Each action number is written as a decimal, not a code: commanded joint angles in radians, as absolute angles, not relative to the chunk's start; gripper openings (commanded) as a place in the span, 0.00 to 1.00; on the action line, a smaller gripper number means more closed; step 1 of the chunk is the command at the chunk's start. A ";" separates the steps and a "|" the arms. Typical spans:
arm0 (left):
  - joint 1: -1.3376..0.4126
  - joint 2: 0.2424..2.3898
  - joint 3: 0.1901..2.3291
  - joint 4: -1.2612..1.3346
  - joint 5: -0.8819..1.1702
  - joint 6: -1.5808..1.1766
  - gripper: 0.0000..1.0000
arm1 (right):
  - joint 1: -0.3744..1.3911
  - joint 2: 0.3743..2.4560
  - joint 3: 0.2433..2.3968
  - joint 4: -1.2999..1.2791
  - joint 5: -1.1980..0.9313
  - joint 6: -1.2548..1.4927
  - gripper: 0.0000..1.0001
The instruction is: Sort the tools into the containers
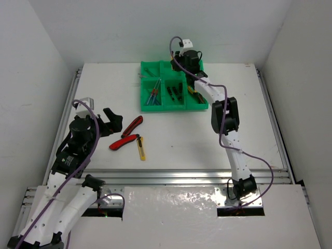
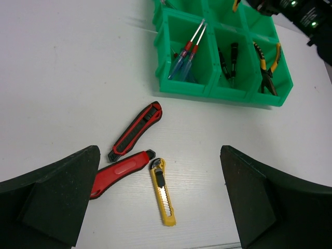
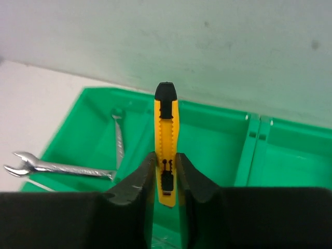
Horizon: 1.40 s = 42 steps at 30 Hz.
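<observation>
Yellow box cutter [image 3: 165, 137] stands upright between the right fingers [image 3: 136, 182], which are clamped on its lower part, so its black end points up. Below it is the green tray [image 3: 218, 150]. Two silver wrenches [image 3: 62, 167] lie in one far compartment, and one of them reaches out over the rim. Which compartment is directly under the cutter, I cannot tell.

On the other side, the left fingers [image 2: 57, 197] are wide apart and hold nothing. They hang above the table [image 2: 67, 78], well apart from the tray. In front of them, on the table, lie two red-black utility knives [image 2: 136, 130] and a second yellow cutter [image 2: 163, 193]. The lower knife's tip is just beside that cutter's black end. In the near row of the tray, blue-red screwdrivers [image 2: 188, 52], dark screwdrivers [image 2: 228, 59] and yellow-handled pliers [image 2: 267, 67] each lie in their own compartment.
</observation>
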<state>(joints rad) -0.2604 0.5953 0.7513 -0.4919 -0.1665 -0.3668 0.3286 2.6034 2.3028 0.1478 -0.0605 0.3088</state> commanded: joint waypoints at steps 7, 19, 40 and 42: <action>-0.255 0.600 0.746 -0.437 -0.132 -0.348 0.99 | 0.324 2.607 2.372 0.169 -0.066 0.216 0.61; -0.415 0.965 0.750 -0.446 -0.184 -0.607 0.98 | 0.382 1.869 1.916 -0.462 0.029 0.313 0.70; -0.689 1.541 0.730 -0.393 -0.379 -0.864 0.56 | 0.494 1.088 0.910 -0.399 -0.147 0.426 0.89; -0.699 1.583 0.727 -0.396 -0.388 -0.879 0.54 | 0.492 1.071 0.897 -0.397 -0.140 0.425 0.89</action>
<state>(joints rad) -0.6811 1.5417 0.7429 -0.4305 -0.3752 -0.8253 0.4877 1.1080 0.9043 -0.4564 -0.1249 0.4152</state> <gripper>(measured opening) 0.545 0.888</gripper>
